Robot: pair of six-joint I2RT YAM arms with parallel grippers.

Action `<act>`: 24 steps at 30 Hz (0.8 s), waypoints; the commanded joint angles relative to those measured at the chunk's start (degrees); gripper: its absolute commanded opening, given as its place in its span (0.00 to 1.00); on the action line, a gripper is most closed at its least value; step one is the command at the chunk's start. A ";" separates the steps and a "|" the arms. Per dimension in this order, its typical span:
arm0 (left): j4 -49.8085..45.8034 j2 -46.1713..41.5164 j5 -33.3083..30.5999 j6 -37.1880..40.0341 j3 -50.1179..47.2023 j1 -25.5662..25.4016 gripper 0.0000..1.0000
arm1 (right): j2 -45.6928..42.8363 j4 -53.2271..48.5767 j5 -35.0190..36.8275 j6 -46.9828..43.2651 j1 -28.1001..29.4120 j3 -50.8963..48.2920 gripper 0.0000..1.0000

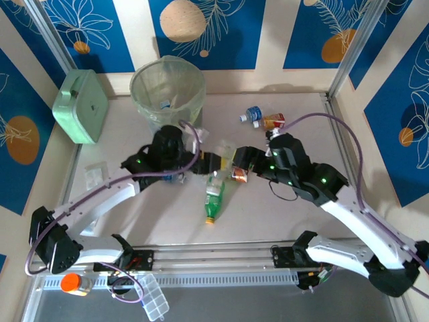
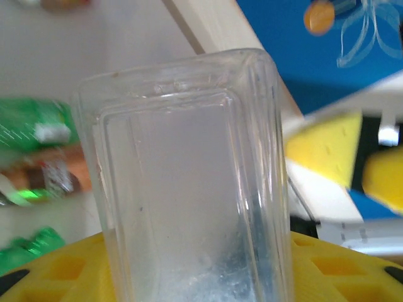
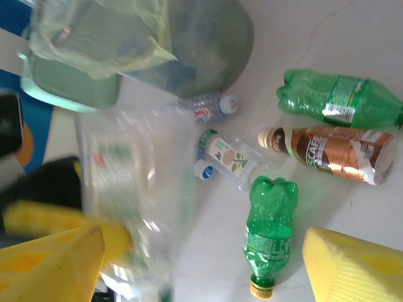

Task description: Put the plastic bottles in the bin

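Nearest the arm bases, a green bottle (image 1: 213,196) with a yellow cap is lying on the table (image 1: 261,216), not yet collected. Just beyond it the two arms are meeting. The left gripper (image 1: 208,162) is clamping a clear bottle (image 2: 189,182) by its squarish body and holding it off the table. The right gripper (image 1: 236,166) is standing with its jaws well apart, the bottle just beside one finger and not pinched. I judge this to be a handover, with the left arm carrying the bottle.

Around them a brown coffee bottle (image 3: 330,154), a second green bottle (image 3: 340,100) and two small clear ones are lying loose. Farther back on the right, two more bottles (image 1: 263,119) are waiting. Farthest, the bin (image 1: 200,94) is standing just behind the left gripper.

The next move is calling for the right gripper to back clear. The left arm then needs to lift the clear bottle over the bin's rim before letting go.
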 commanded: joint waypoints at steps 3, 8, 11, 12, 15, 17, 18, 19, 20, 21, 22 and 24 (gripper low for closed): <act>-8.31 3.73 -0.44 1.70 14.35 8.86 0.46 | -3.09 0.38 -0.72 -2.19 -1.46 -3.60 0.82; -12.93 11.79 -3.17 -1.00 28.38 14.06 0.41 | -3.97 -0.24 -1.06 -2.86 -3.35 -5.26 0.82; -15.03 16.63 -5.83 -4.25 35.36 16.74 0.38 | -4.85 -0.68 -1.21 -3.79 -4.78 -5.57 0.82; -15.51 18.17 -7.22 -5.44 37.50 17.50 0.37 | -5.23 -0.77 -1.27 -4.05 -5.23 -5.71 0.82; -16.38 22.21 -11.96 -9.30 43.07 19.70 0.37 | -5.72 -1.12 -1.90 -4.82 -6.83 -6.30 0.82; -18.21 25.23 -16.50 -11.03 47.22 20.82 0.38 | -5.81 -1.13 -3.00 -4.96 -7.85 -6.71 0.82; -19.27 27.00 -17.83 -12.38 49.53 21.76 0.38 | -5.76 -0.99 -3.78 -4.83 -8.26 -6.97 0.82; -19.52 29.02 -17.83 -13.88 51.50 22.71 0.38 | -5.82 -0.82 -4.37 -4.81 -8.58 -7.27 0.82; -19.48 30.48 -17.33 -15.52 52.90 23.72 0.38 | -5.82 -0.55 -4.82 -4.75 -8.63 -7.57 0.82; -18.66 32.20 -16.32 -17.74 54.01 24.76 0.38 | -5.76 -0.30 -5.18 -4.81 -8.64 -7.87 0.82; -17.08 33.52 -15.18 -19.54 54.54 25.63 0.37 | -5.68 -0.25 -5.38 -4.79 -8.64 -8.27 0.82; -15.66 35.94 -14.52 -22.24 56.21 26.96 0.36 | -5.60 0.01 -5.67 -4.59 -8.72 -8.84 0.82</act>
